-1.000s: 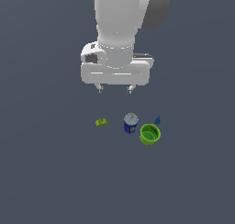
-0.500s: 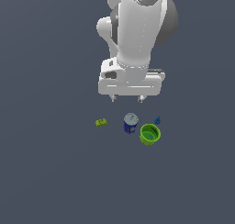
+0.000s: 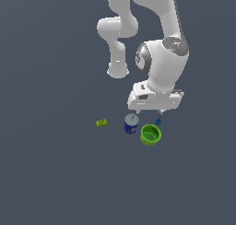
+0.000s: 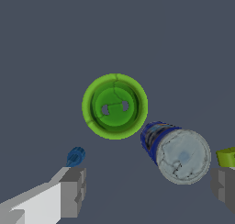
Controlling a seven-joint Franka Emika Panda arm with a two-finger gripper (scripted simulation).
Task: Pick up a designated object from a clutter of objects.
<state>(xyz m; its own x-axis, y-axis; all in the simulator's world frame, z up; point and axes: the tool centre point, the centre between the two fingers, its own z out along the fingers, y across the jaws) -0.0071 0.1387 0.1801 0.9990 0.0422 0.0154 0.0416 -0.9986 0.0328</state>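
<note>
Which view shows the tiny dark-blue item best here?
The wrist view: the tiny dark-blue item shows unobstructed from above, beside one of the fingers. In the exterior view it is a speck partly hidden below the hand.

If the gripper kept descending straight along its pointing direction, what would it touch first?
Likely the tiny dark-blue pointed item, which sits right by one finger of the open gripper; the blue silver-topped can lies between the fingers. Depth is unclear.

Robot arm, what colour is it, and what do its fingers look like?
The arm is glossy white, made of fat rounded tubes with bulging joints and a dark ring near the wrist. The gripper hangs from a flat white bar. Its fingers are small, blocky and grey. No cables or markings show.
</note>
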